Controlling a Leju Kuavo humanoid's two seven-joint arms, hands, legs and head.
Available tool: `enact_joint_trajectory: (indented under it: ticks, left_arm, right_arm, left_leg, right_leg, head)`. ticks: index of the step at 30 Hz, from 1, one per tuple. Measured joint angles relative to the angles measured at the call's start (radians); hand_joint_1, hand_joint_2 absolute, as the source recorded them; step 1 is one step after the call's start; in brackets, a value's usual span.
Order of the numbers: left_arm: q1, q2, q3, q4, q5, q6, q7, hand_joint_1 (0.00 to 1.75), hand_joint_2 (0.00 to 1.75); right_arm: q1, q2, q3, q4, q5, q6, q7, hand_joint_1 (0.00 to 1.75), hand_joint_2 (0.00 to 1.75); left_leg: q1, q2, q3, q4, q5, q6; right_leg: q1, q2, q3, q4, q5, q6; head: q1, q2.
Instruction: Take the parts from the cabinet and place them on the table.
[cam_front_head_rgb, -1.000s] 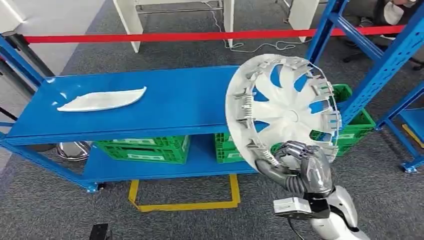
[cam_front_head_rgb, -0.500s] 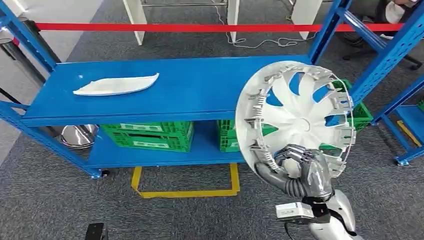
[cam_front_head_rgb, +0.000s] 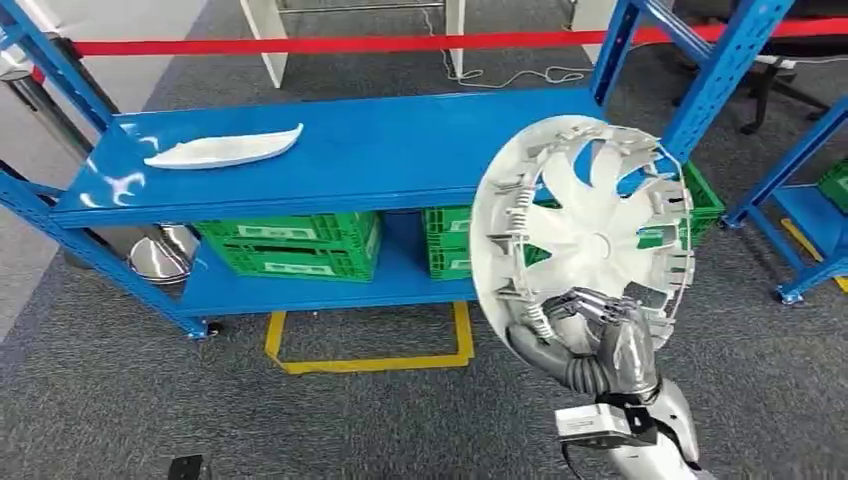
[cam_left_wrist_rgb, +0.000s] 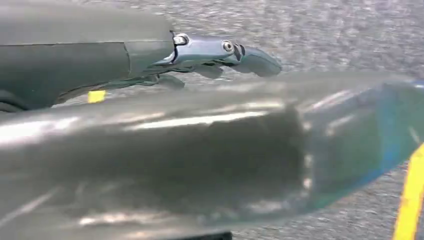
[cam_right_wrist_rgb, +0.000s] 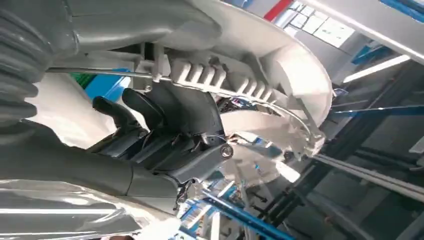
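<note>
The white wheel cover (cam_front_head_rgb: 585, 225), ribbed and spoked with clips round its rim, is standing upright above the right hand (cam_front_head_rgb: 600, 340), whose fingers are gripping its lower rim. Beyond the hand, the blue shelf (cam_front_head_rgb: 380, 150) is bearing a white curved part (cam_front_head_rgb: 222, 150). The left hand (cam_left_wrist_rgb: 220, 52) is hanging over the carpet with fingers extended, and it is holding nothing.

Readable text: none can be made out in any view.
Green crates (cam_front_head_rgb: 290, 245): pale patches are seen on the front walls, too blurred to be read.
White tag at the right wrist (cam_front_head_rgb: 590, 424): no lettering can be told.
</note>
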Motion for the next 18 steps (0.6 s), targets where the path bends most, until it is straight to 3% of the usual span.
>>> enact_joint_trajectory:
  ticks: [1,2,3,4,6,7,8,9,12,13,14,15,16,17,18]
  left_arm:
    - [0.001,0.0,0.002,0.0,0.001,0.0,0.0,0.0,0.0]
    - [0.001,0.0,0.003,0.0,0.001,0.0,0.0,0.0,0.0]
    - [0.001,-0.001,0.004,0.0,0.001,0.0,0.0,0.0,0.0]
    - [0.001,-0.001,0.006,0.0,0.0,0.0,0.0,0.0,0.0]
    - [0.001,-0.001,0.008,0.0,0.0,0.0,0.0,0.0,0.0]
    - [0.0,-0.001,0.008,0.0,0.0,0.0,0.0,0.0,0.0]
    - [-0.002,-0.001,0.008,0.0,0.0,-0.001,0.0,0.0,0.0]
    - [-0.003,-0.001,0.008,0.0,0.0,-0.003,0.0,0.0,0.0]
    - [-0.002,-0.003,0.008,0.0,-0.002,-0.009,-0.001,0.0,0.0]
    - [0.0,-0.007,0.008,0.0,-0.003,-0.014,-0.005,0.0,0.0]
    - [0.0,-0.006,0.008,0.0,-0.003,-0.018,-0.007,0.0,0.0]
    - [-0.001,-0.006,0.009,0.0,-0.003,-0.019,-0.008,0.0,0.0]
    - [-0.002,-0.008,0.009,0.0,-0.003,-0.021,-0.008,0.0,0.0]
    - [-0.003,-0.01,0.009,0.0,-0.003,-0.021,-0.009,0.0,0.0]
    - [-0.004,-0.011,0.009,0.0,-0.003,-0.021,-0.009,0.0,0.0]
  right_arm:
    - [0.0,0.003,0.0,0.001,0.0,0.0,-0.002,1.75,1.75]
    - [0.0,0.004,0.0,0.002,-0.001,0.0,-0.002,1.75,1.75]
    - [0.0,0.004,0.0,0.005,-0.001,0.0,-0.002,1.75,1.75]
    - [0.0,0.005,0.0,0.005,-0.001,0.0,-0.002,1.75,1.75]
    - [0.0,0.007,0.0,0.005,-0.001,0.0,-0.002,1.75,1.75]
    - [0.001,0.01,0.0,0.005,-0.002,0.0,-0.002,1.75,1.75]
    - [0.002,0.012,0.0,0.005,-0.004,0.0,-0.002,1.75,1.75]
    - [0.0,0.013,-0.001,0.005,-0.006,0.0,-0.003,1.75,1.75]
    - [0.005,0.013,0.0,0.005,-0.007,0.0,-0.012,1.75,1.75]
    - [0.012,0.013,-0.001,0.005,-0.015,0.0,-0.02,1.75,1.75]
    - [0.017,0.013,-0.002,0.005,-0.022,0.0,-0.027,1.75,1.75]
    - [0.019,0.013,-0.002,0.005,-0.027,0.0,-0.032,1.75,1.75]
    - [0.019,0.013,-0.002,0.005,-0.028,0.002,-0.033,1.75,1.75]
    - [0.02,0.013,-0.002,0.005,-0.031,0.002,-0.034,1.75,1.75]
    - [0.022,0.013,-0.002,0.005,-0.034,0.002,-0.034,1.75,1.75]
  left_leg:
    - [0.003,0.0,-0.014,0.096,-0.075,-0.005]
    - [0.005,0.0,-0.02,0.168,-0.108,-0.007]
    - [0.006,0.0,-0.015,0.209,-0.108,-0.007]
    - [0.006,0.0,0.003,0.209,-0.085,-0.005]
    - [0.006,0.0,0.083,0.111,-0.026,0.004]
    - [0.005,-0.003,0.151,0.016,-0.01,0.013]
    - [0.001,-0.008,0.199,-0.064,-0.036,0.021]
    - [-0.001,-0.009,0.22,-0.11,-0.045,0.022]
    - [-0.011,-0.01,0.202,-0.123,-0.026,0.031]
    - [-0.001,-0.003,0.201,-0.138,-0.012,0.039]
    - [-0.004,-0.001,0.193,-0.137,-0.003,0.048]
    - [-0.005,-0.001,0.184,-0.136,0.003,0.055]
    - [-0.007,-0.001,0.173,-0.132,0.009,0.056]
    - [-0.01,0.001,0.162,-0.128,0.015,0.058]
    - [-0.011,0.002,0.147,-0.122,0.022,0.059]
  right_leg:
    - [0.001,-0.001,-0.016,0.001,0.014,-0.001]
    - [0.003,-0.001,-0.03,0.004,0.024,-0.001]
    - [0.004,-0.002,-0.047,0.009,0.033,-0.001]
    - [0.005,-0.002,-0.064,0.014,0.041,0.0]
    - [0.007,0.001,-0.095,0.02,0.059,0.002]
    - [0.007,0.003,-0.104,0.022,0.067,0.006]
    - [0.01,0.003,-0.113,0.022,0.073,0.01]
    - [0.011,0.002,-0.117,0.022,0.081,0.015]
    - [0.001,0.002,-0.134,0.01,0.115,0.039]
    - [0.0,0.004,-0.145,0.015,0.101,0.045]
    - [0.002,0.004,-0.158,0.039,0.058,0.047]
    - [0.002,0.005,-0.173,0.1,0.003,0.047]
    - [0.002,0.005,-0.195,0.181,-0.047,0.048]
    - [0.003,0.005,-0.214,0.259,-0.086,0.049]
    - [0.004,0.005,-0.223,0.322,-0.102,0.049]
  head:
    - [0.0,0.0]
    - [0.0,0.0]
    - [0.0,0.0]
    - [0.0,0.0]
    - [0.0,0.0]
    - [0.0,0.0]
    - [0.0,0.0]
    - [0.003,0.0]
    - [0.0,0.0]
    - [0.001,0.0]
    - [0.005,0.0]
    - [0.007,0.0]
    - [0.008,0.0]
    - [0.007,0.0]
    - [0.008,0.0]
